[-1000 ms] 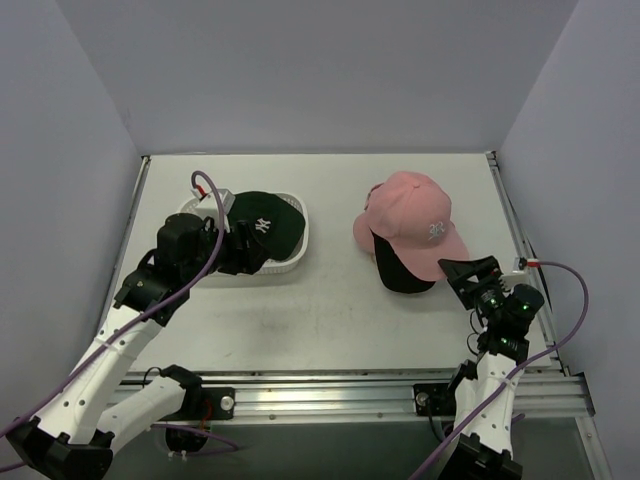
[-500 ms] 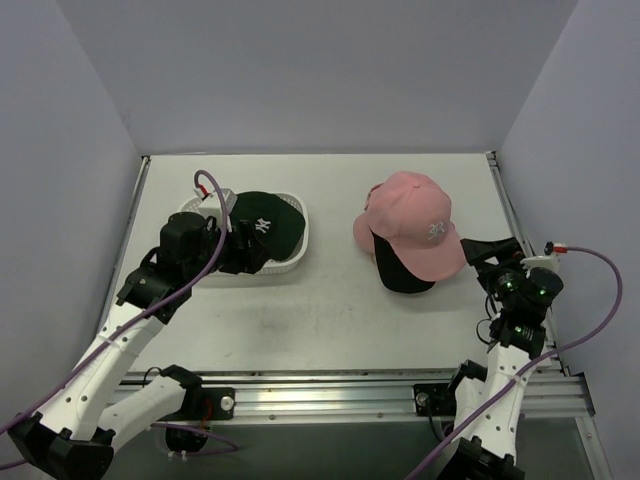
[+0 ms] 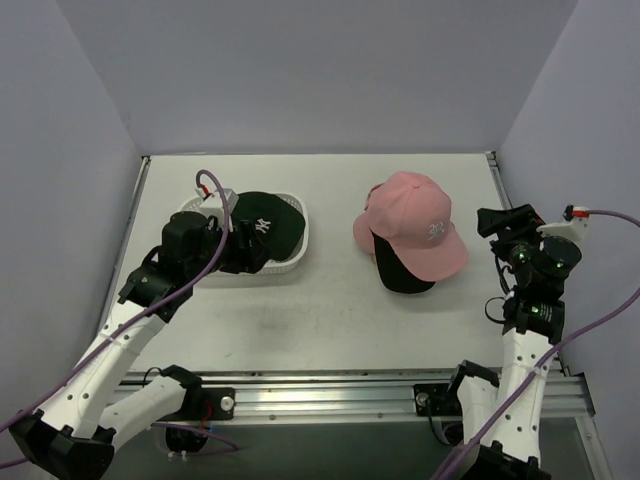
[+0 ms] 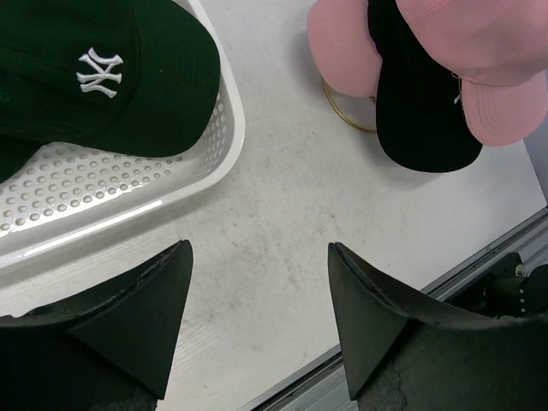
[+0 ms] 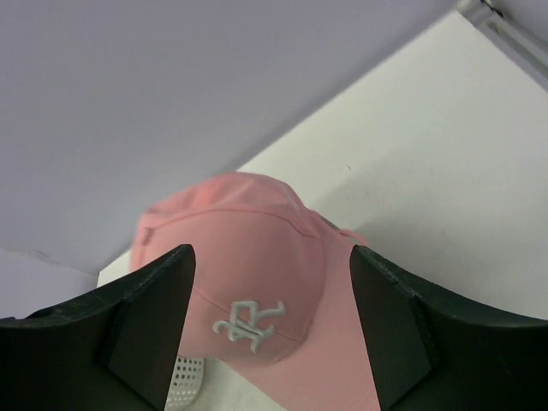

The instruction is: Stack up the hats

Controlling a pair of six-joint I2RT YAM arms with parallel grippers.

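A pink fabric baseball cap (image 3: 412,222) tops a black cap (image 3: 405,278); a dark green cap (image 3: 262,225) sits at nine o'clock. The left gripper (image 4: 257,257) and right gripper (image 5: 270,254) gape empty.

Only two marks can be read, both small white embroidered monograms. The dark green fabric baseball cap (image 4: 128,103), in the upper left of the left wrist view and left of centre in the top view, bears an interlocked NY monogram (image 4: 100,71) on its front panel, the New York Yankees sign. It reads clearly from the wrist and shows only as a tiny white mark from above. The pink fabric baseball cap (image 5: 257,248), low in the middle of the right wrist view and right of centre in the top view, bears a two-letter monogram (image 5: 247,324) on its front. This looks like two R's set back to back, though the left letter cannot be read for sure.
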